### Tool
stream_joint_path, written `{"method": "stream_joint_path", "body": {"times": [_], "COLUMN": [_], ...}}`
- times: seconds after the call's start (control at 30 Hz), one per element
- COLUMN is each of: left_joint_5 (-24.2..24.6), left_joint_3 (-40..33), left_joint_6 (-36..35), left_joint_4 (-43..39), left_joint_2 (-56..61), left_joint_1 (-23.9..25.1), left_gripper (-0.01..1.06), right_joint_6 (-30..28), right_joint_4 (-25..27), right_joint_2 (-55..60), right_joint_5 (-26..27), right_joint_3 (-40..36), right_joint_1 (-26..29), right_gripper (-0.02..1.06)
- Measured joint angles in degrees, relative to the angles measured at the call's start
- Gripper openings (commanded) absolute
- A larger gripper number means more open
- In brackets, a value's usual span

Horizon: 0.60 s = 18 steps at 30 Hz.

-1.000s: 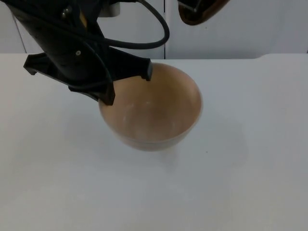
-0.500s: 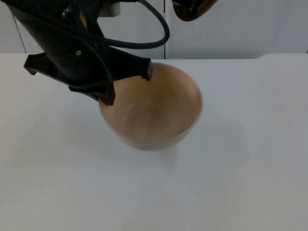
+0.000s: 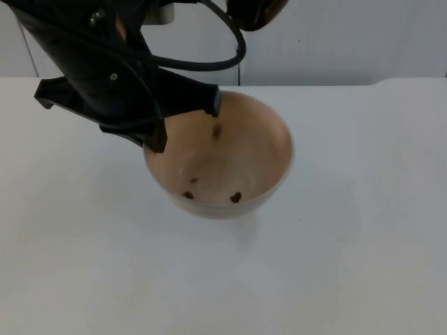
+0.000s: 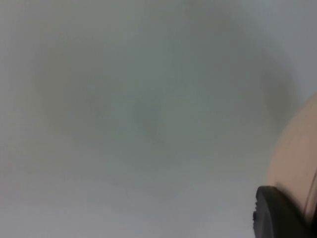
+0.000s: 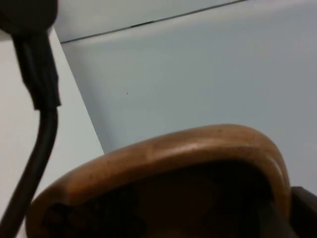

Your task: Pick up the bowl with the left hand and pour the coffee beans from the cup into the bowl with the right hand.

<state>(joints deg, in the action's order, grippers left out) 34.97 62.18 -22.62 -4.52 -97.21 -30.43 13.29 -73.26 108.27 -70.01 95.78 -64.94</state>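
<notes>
Left tool is clamping its two black fingers over the far-left rim of the round, pale tan wooden bowl, holding it just above the white bench with its shadow falling below; the bowl's outer wall is also showing beside a black fingertip in the left wrist view. A few dark brown coffee beans are lying inside the bowl, one near the gripped rim. The dark brown wooden cup is hanging tilted high behind the bowl, its rim close to the right wrist camera; right tool's grip — cannot tell.
</notes>
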Motion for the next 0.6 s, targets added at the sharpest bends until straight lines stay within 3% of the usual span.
{"method": "stream_joint_path", "body": {"times": [0.6], "left_joint_5": [0.00], "left_joint_3": [0.00], "left_joint_6": [0.00], "left_joint_4": [0.00], "left_joint_2": [0.00], "left_joint_1": [0.00], "left_gripper": [0.00], "right_joint_6": [-2.52], "right_joint_4": [-1.14], "right_joint_2": [0.12], "right_joint_5": [0.00], "right_joint_3": [0.00], "right_joint_1": [-0.11], "right_gripper": [0.00]}}
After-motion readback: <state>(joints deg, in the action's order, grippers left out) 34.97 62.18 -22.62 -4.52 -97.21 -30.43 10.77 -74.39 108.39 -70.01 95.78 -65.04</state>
